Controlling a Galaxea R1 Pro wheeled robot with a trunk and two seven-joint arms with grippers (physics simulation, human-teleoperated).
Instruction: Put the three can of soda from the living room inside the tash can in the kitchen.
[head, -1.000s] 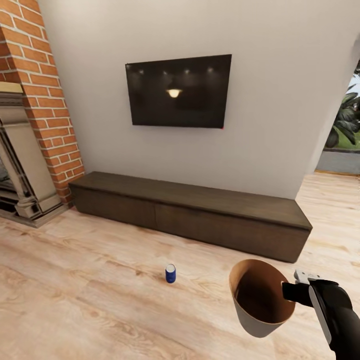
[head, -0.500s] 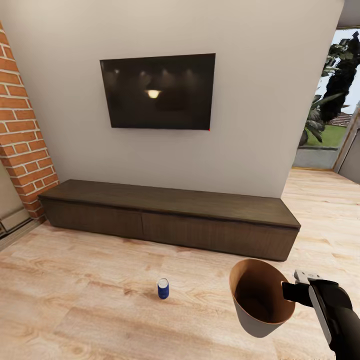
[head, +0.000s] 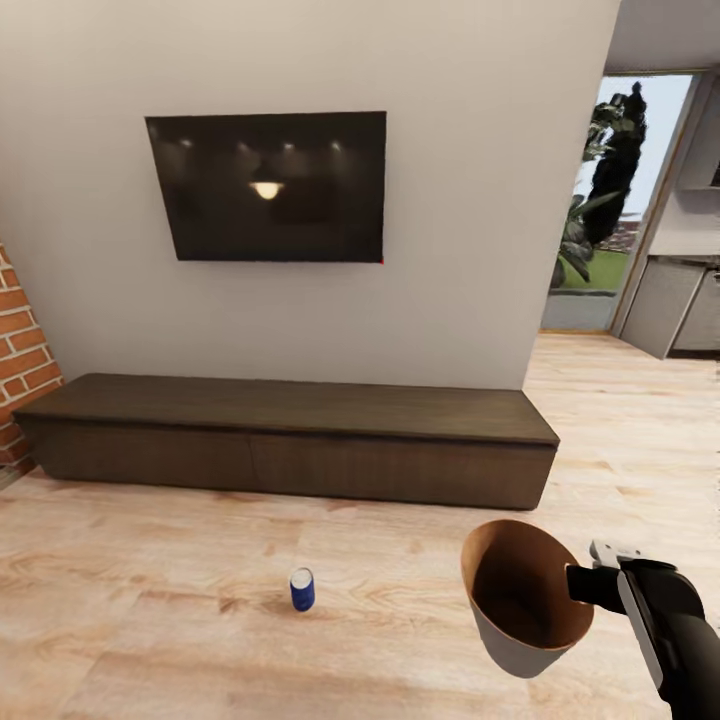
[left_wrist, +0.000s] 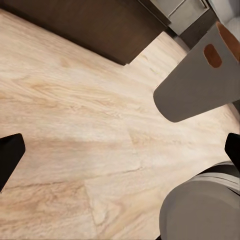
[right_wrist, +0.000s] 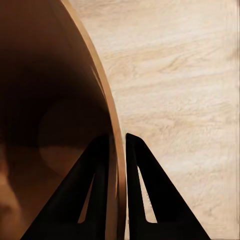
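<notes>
Floor (head: 150, 590): pale wood planks, visible grain, low satin sheen. Cabinet (head: 290, 435): dark wood, matt. TV (head: 270, 185): glossy black screen, reflects ceiling lights. Wall (head: 470, 200): smooth matt off-white. Brick (head: 20, 360): rough red, pale mortar. Can (head: 301, 589): glossy blue, grey metal top. Bin (head: 525, 600): matt grey outside, smooth brown inside. Gripper (head: 582, 583): matt black.

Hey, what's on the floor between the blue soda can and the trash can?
Nothing: in the head view, bare wood floor separates the blue can from the trash can.
</notes>
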